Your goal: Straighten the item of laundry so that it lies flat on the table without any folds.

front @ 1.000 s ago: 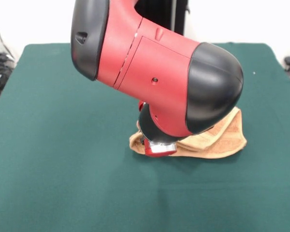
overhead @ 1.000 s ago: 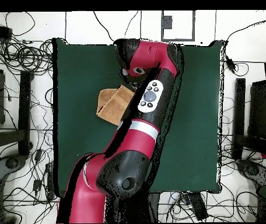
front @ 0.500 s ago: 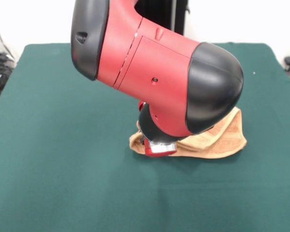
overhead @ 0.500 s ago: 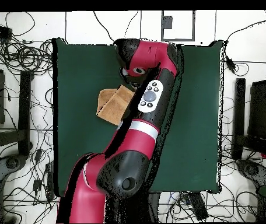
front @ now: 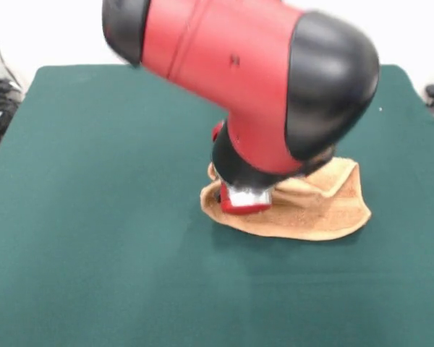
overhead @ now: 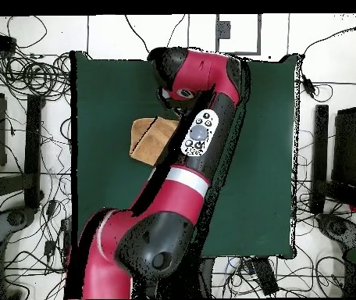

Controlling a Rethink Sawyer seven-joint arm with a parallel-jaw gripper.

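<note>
The orange-tan towel (front: 325, 210) lies bunched and folded on the dark green table (front: 94, 181), right of centre in the front view. My gripper (front: 241, 202) shows only as a red and silver end under the big red and black arm, pressed into the towel's left part, where the cloth rises toward it. The arm hides how the gripper stands. In the overhead view the towel (overhead: 144, 137) lies left of the arm on the table (overhead: 103, 86), partly covered by it, and the gripper is hidden under the wrist.
The red and black arm (overhead: 201, 141) stretches over the table's middle from the bottom of the overhead view. Cables (overhead: 25, 74) and dark equipment (overhead: 333, 168) lie on the floor around the table's sides.
The arm has lifted and shifted slightly to the right in the front view. The gripper end sits higher, and the towel's left part has risen and bulged out with it.
</note>
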